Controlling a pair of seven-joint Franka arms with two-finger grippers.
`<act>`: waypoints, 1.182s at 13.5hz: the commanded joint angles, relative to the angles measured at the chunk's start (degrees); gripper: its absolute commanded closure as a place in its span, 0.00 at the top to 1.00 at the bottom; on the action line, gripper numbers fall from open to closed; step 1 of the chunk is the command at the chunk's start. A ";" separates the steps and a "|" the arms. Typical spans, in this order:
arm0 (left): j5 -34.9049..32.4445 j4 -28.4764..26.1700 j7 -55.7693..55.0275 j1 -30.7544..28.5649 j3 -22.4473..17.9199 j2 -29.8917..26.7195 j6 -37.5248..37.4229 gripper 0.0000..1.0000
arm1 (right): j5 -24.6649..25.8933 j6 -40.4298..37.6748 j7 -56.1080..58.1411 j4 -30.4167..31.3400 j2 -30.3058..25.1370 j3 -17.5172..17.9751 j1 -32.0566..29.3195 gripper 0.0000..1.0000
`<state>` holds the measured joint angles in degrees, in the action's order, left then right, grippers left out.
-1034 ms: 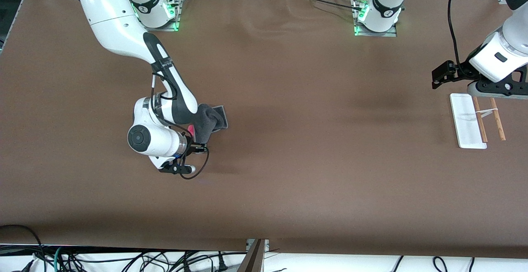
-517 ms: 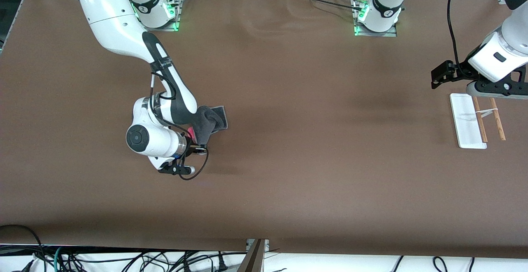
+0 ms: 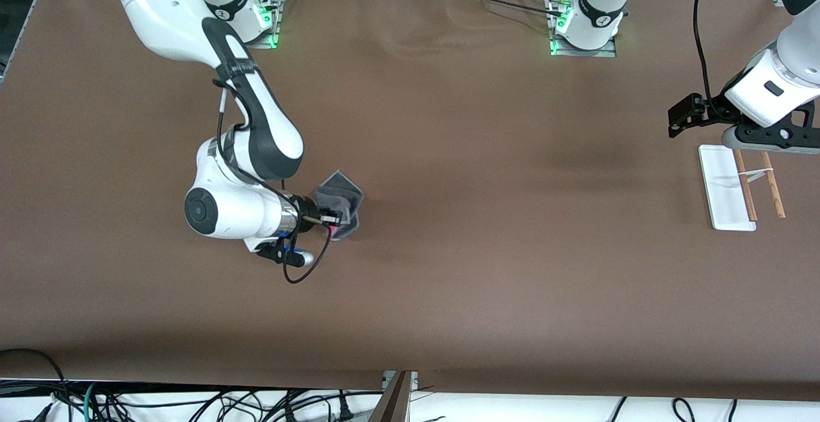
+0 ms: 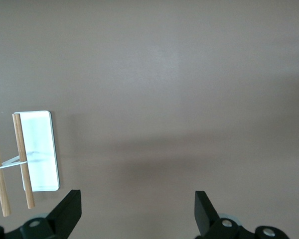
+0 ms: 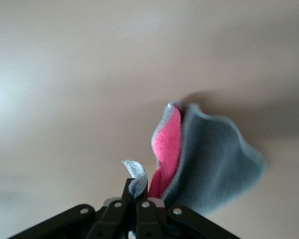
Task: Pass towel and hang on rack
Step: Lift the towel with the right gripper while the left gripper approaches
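My right gripper [image 3: 330,219] is shut on an edge of the towel [image 3: 341,203], a dark grey cloth with pink-red inside, and holds it up off the table at the right arm's end. In the right wrist view the towel [image 5: 209,164] hangs folded from the shut right gripper [image 5: 138,191], its pink side showing. The rack [image 3: 737,185], a white base with two brown rods, stands at the left arm's end of the table. My left gripper [image 4: 138,211] is open and empty over the table beside the rack [image 4: 37,149]. In the front view the left hand [image 3: 769,137] hovers over the rack's end that is farther from the camera.
The brown table cloth [image 3: 480,217] has a wide bare stretch between the towel and the rack. Both arm bases stand along the edge farthest from the camera. Cables lie below the table's near edge.
My right gripper has lifted the towel off the table and swung it toward the middle; the cloth now hangs folded from the fingers. The left arm has barely moved.
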<state>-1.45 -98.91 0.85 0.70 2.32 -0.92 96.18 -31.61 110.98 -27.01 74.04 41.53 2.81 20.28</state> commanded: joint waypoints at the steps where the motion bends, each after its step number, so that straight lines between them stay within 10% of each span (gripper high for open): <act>1: -0.92 0.03 -0.50 0.17 0.67 -0.75 -3.78 1.00 | -5.90 -2.96 -8.55 -3.80 -1.37 2.72 -0.33 0.00; 9: 14.08 0.12 1.69 0.53 0.85 3.20 -7.58 1.00 | -14.96 5.71 -38.86 -13.39 -1.37 16.60 -0.33 0.00; 16: 32.18 -0.05 25.39 0.26 0.93 5.13 -6.44 1.00 | -14.79 19.71 -52.70 -14.80 -1.37 24.09 0.11 0.00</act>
<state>25.69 -99.30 18.89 1.28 3.38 2.96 89.63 -45.56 129.41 -77.83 60.48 39.52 25.81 20.47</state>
